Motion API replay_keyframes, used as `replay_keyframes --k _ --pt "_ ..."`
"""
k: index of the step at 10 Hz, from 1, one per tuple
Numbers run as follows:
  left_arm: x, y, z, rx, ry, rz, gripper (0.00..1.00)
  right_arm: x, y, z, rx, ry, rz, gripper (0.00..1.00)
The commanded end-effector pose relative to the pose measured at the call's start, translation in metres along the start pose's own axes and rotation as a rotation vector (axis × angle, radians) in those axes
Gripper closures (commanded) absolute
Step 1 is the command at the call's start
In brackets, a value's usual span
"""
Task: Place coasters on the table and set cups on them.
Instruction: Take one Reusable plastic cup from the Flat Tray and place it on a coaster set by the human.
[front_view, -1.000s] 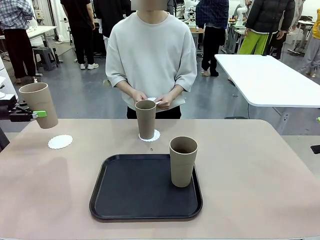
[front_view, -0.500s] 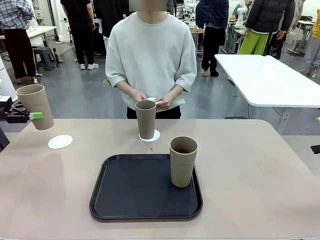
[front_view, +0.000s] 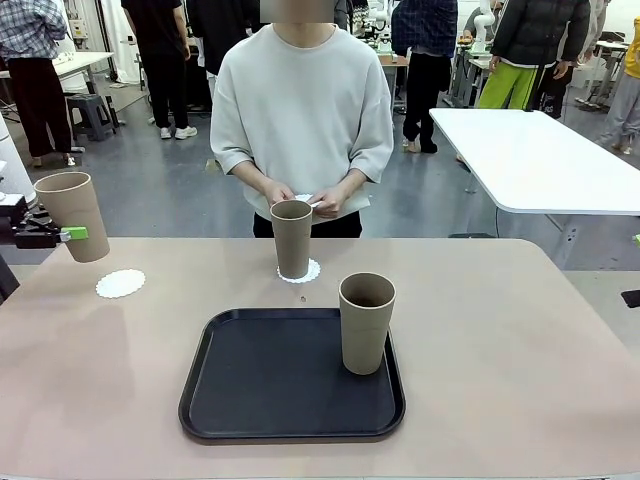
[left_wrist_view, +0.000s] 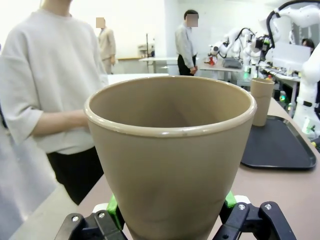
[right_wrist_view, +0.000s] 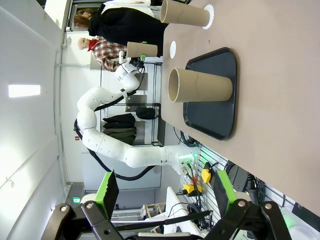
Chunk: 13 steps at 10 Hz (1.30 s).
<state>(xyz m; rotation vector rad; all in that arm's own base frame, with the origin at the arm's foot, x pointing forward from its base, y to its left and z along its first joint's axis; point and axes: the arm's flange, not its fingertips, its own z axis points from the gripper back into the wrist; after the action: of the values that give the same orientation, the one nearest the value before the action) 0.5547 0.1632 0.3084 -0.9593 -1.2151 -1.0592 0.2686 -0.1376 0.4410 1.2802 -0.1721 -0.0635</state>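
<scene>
Tan cup aloft near bare coaster; second cup on coaster; third cup upright.

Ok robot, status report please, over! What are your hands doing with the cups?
Left gripper shut on a cup, held above the table near the bare coaster. Right gripper open, holding nothing. Nothing in the way, over.

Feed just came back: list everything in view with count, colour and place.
table: one, beige, across the view
tray: one, black, table's near middle
coasters: two, white; bare coaster far left, covered coaster far middle
cups: three, tan; held cup in the air at the far-left corner, middle cup on the covered coaster, tray cup on the tray's right side
person's hands: two, far edge, holding something white
left pincer: one, black with green pads, shut on the held cup
right pincer: one, same colours, open and empty
</scene>
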Motion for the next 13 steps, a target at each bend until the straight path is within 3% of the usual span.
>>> replay_keyframes --k 1,7,13 --pt "-0.009 0.001 -0.013 -0.068 0.005 -0.032 0.15 0.001 0.0 0.0 0.008 -0.004 0.0 0.0" --pt "-0.04 0.009 -0.022 -0.13 0.002 -0.004 0.15 0.001 0.0 0.0 0.008 -0.004 0.0 0.0" --pt "-0.042 0.003 -0.017 -0.167 -0.019 0.023 0.15 0.001 0.0 0.0 0.008 -0.004 0.0 0.0"
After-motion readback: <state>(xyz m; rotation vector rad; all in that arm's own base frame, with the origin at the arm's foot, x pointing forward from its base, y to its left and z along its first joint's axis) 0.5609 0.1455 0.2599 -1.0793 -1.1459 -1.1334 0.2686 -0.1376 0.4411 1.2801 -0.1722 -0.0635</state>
